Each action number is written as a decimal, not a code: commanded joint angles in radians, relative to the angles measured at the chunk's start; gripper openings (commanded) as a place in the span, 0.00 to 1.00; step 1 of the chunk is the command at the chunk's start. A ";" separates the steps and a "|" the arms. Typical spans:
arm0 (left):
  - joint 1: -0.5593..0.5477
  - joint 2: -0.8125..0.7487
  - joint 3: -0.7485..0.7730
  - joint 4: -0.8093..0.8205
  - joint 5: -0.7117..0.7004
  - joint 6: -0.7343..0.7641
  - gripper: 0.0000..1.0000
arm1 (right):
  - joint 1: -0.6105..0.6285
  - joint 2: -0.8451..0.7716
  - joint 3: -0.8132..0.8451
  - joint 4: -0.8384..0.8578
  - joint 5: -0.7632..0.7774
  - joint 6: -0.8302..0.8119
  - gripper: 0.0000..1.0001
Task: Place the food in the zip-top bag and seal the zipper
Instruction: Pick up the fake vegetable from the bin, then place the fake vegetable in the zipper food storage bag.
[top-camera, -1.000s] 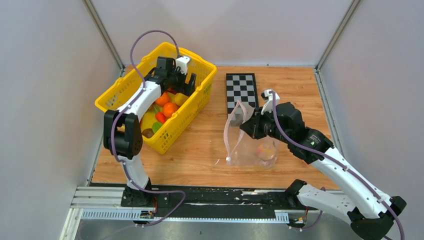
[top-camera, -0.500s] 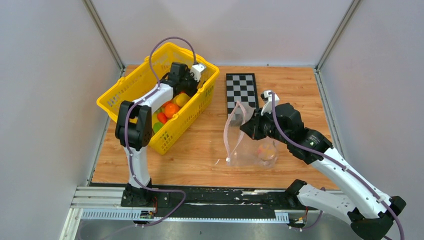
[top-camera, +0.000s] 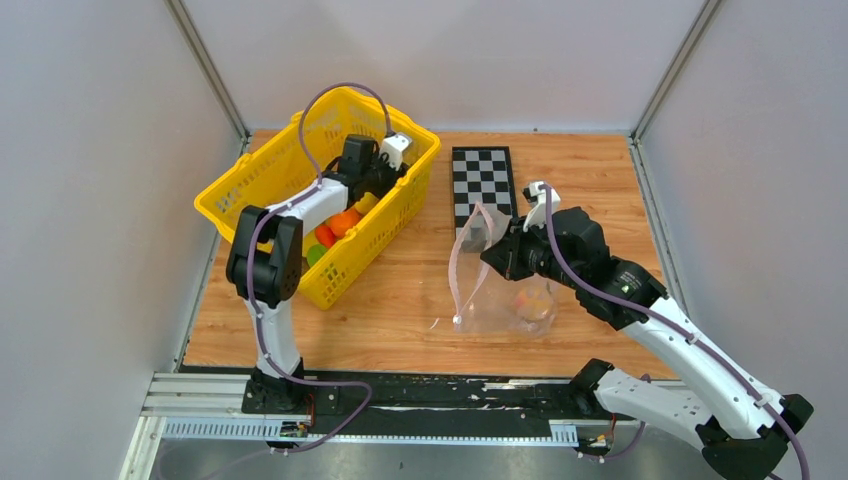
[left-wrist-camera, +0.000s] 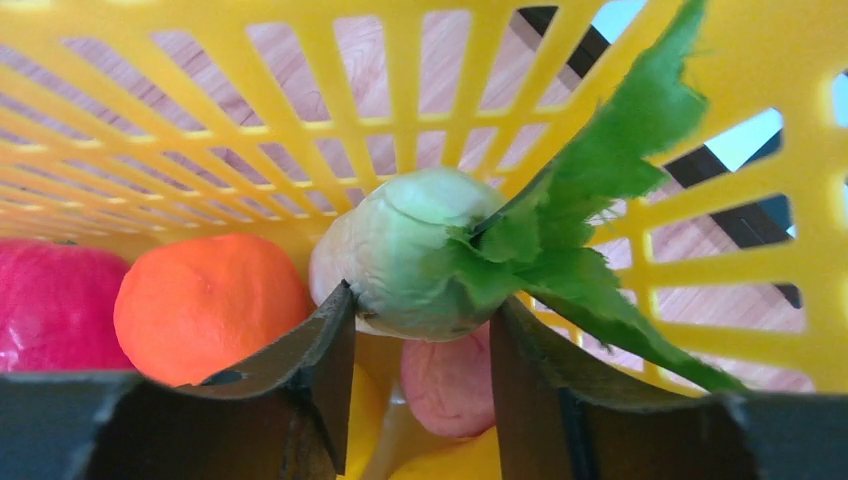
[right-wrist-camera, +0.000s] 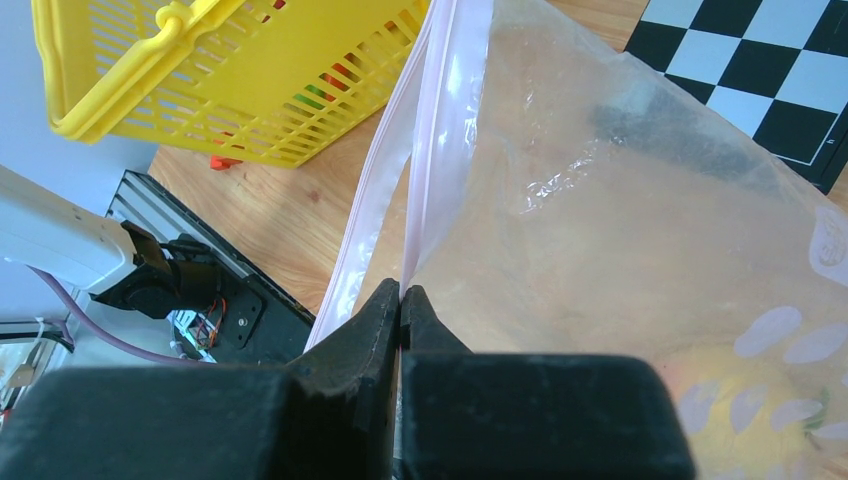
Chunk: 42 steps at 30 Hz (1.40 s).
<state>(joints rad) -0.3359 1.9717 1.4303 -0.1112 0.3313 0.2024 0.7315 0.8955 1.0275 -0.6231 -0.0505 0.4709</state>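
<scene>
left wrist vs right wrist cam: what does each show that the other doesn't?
Left wrist only: left pincer closed against both sides of a pale green toy turnip with a leafy top, beside a round orange toy fruit and a magenta toy piece.
Right wrist only: right pincer shut on the clear dotted plastic zip-top bag at its pink zipper strip; also the black-and-white checkerboard.
Both: the yellow plastic basket and the wooden tabletop.

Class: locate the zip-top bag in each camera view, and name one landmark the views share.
Top external: zip-top bag right of centre, on the near side of the checkerboard, held up by the right gripper.
Left wrist: not in it.
Right wrist: fills centre and right.
Shared landmark: yellow basket, in all three.
</scene>
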 joint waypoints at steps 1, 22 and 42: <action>-0.006 -0.098 -0.075 0.100 -0.020 -0.089 0.46 | -0.003 -0.001 0.000 0.041 0.004 0.014 0.00; 0.035 -0.465 -0.282 0.217 -0.109 -0.309 0.37 | -0.003 0.013 0.002 0.045 0.008 0.008 0.00; 0.046 -0.858 -0.364 0.249 0.065 -0.455 0.42 | -0.003 0.023 -0.011 0.090 0.018 0.026 0.00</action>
<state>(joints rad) -0.2943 1.1896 1.0389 0.0647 0.2527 -0.1642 0.7315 0.9218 1.0275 -0.6010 -0.0498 0.4721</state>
